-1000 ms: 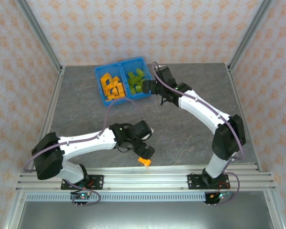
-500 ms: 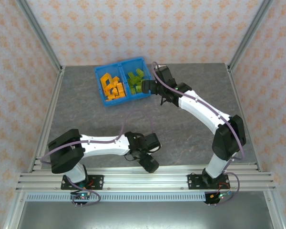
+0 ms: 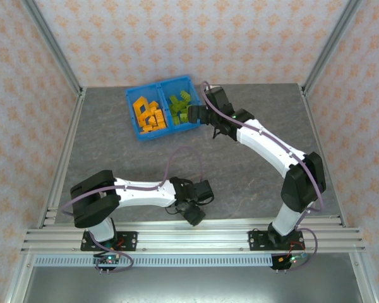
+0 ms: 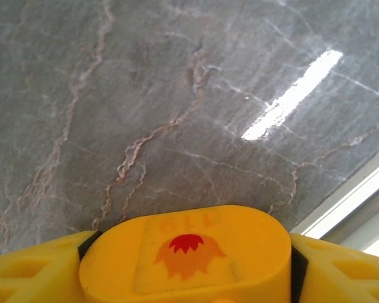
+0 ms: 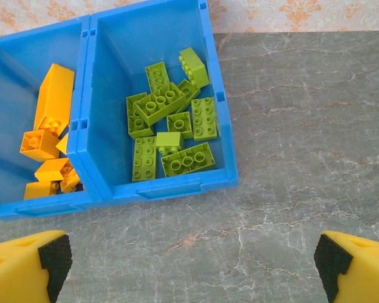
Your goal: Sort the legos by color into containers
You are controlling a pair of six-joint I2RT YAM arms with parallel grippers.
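Note:
An orange lego [image 4: 186, 252] with a red flame print sits between the yellow fingers of my left gripper [image 4: 189, 268], whose black pads are closing on both its sides. That gripper [image 3: 192, 213] is low over the table near the front edge and hides the lego from above. The blue bin [image 3: 167, 131] stands at the back. Its left container holds orange legos [image 3: 148, 113] and its right container green legos [image 3: 180, 106]. My right gripper [image 3: 199, 115] hovers open at the bin's near right corner. Its wrist view shows the bin's rim [image 5: 170, 188], green legos [image 5: 170, 126] and orange legos [image 5: 47, 126].
An aluminium rail [image 3: 189, 237] runs along the table's front edge, close to my left gripper, and shows as a pale strip [image 4: 354, 208] in the left wrist view. Metal frame posts [image 3: 50, 44] and patterned walls close in the sides and back.
My left gripper has swung toward the front edge and come down over the orange lego, and its jaws are closing in on it. The right arm has stayed put.

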